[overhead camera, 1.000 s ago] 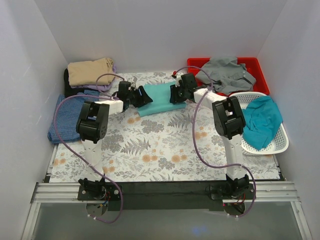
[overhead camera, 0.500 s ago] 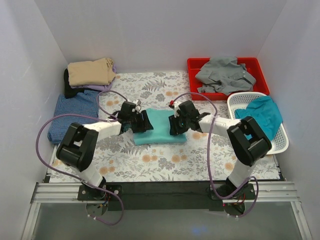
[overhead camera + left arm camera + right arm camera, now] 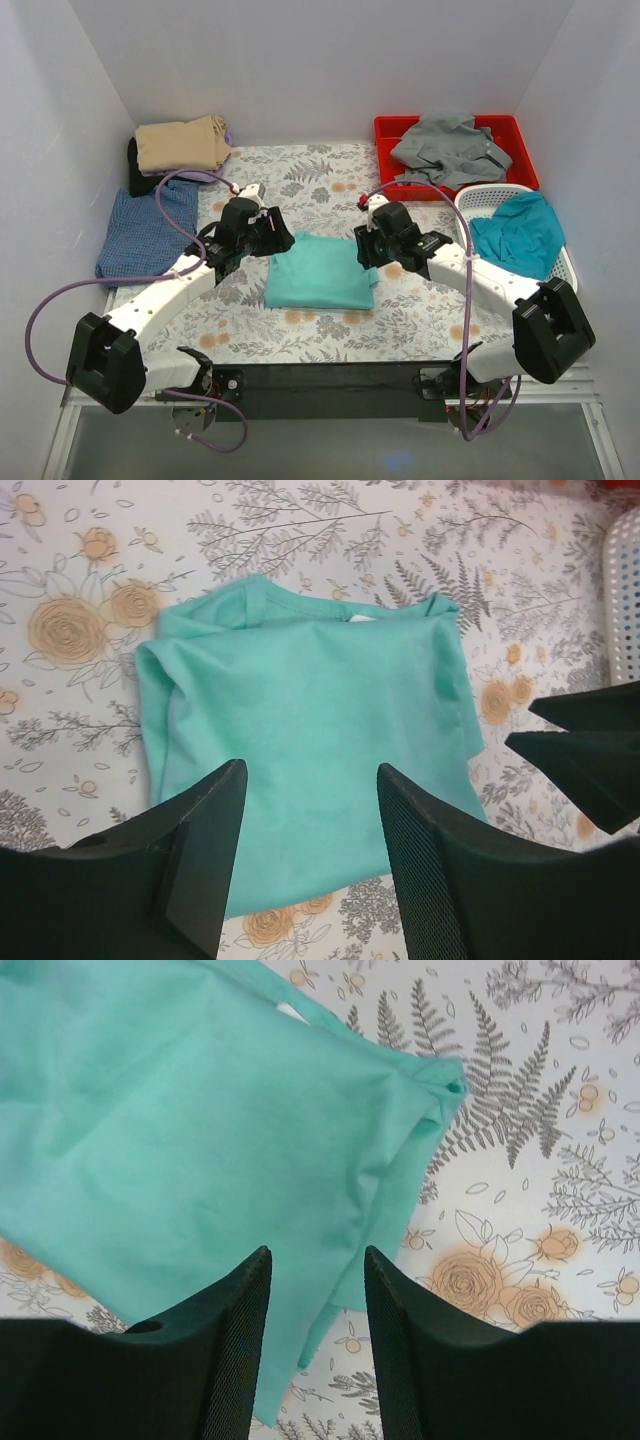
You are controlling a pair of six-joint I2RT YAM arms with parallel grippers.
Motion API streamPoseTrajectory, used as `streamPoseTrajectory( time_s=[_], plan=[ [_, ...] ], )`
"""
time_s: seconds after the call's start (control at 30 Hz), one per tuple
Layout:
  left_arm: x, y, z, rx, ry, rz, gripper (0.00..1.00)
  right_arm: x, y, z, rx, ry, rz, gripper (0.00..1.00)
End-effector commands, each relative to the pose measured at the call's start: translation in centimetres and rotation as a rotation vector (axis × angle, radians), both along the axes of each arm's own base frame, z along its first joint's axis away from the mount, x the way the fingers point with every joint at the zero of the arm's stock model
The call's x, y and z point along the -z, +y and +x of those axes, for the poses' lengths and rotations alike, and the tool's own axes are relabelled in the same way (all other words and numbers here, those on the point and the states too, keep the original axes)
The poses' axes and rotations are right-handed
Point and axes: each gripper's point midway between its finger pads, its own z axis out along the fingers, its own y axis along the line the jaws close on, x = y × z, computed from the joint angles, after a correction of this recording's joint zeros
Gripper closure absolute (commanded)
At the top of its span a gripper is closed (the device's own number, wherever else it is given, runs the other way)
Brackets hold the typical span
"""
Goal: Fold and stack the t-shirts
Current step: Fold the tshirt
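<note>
Between my two arms, on the flower-printed tablecloth (image 3: 320, 190), lies the folded mint-green cotton t-shirt (image 3: 318, 272), long axis left-to-right. My left gripper (image 3: 310, 780) and right gripper (image 3: 318, 1255) hover over its far corners, both partly open, empty. The folded tan t-shirt (image 3: 180, 145) sits nearer my left.

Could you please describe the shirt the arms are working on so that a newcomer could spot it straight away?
On the floral tablecloth, look at the middle, between the open left gripper and right gripper: a mint green t-shirt lies flat there, folded into a rough rectangle. The teal t-shirt to its right is darker and sits crumpled in the white basket.
</note>
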Motion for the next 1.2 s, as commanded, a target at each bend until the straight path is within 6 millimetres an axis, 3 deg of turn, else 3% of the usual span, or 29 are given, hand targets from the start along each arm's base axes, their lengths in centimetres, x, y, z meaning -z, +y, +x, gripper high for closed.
streamPoseTrajectory(
  time_s=[0.0,0.1,0.23,0.4,0.83,1.1,1.17],
  plan=[
    [1.4,2.4,-0.2,-0.076,0.026,0.108,0.46,2.2,-2.2,-1.1,0.038,0.074,-0.072,0.51],
    [3.1,3.1,-0.8,-0.100,0.061,0.130,0.45,2.9,-2.7,-1.5,0.051,0.093,-0.030,0.48],
    [5.3,3.7,-1.5,-0.124,0.098,0.143,0.44,3.3,-4.3,-0.7,0.105,0.100,0.009,0.42],
    [7.1,3.3,-1.4,-0.113,0.129,0.145,0.43,4.5,-4.0,-1.1,0.060,0.171,0.099,0.40],
    [8.0,3.0,-1.0,-0.109,0.148,0.152,0.43,7.8,-0.6,-2.6,-0.054,0.302,0.260,0.40],
    [8.8,2.6,-1.4,-0.091,0.175,0.142,0.43,7.9,1.3,-3.0,-0.109,0.330,0.369,0.47],
    [8.9,2.5,-1.4,-0.085,0.180,0.140,0.43,8.6,1.2,-3.3,-0.093,0.356,0.373,0.55]
  ],
)
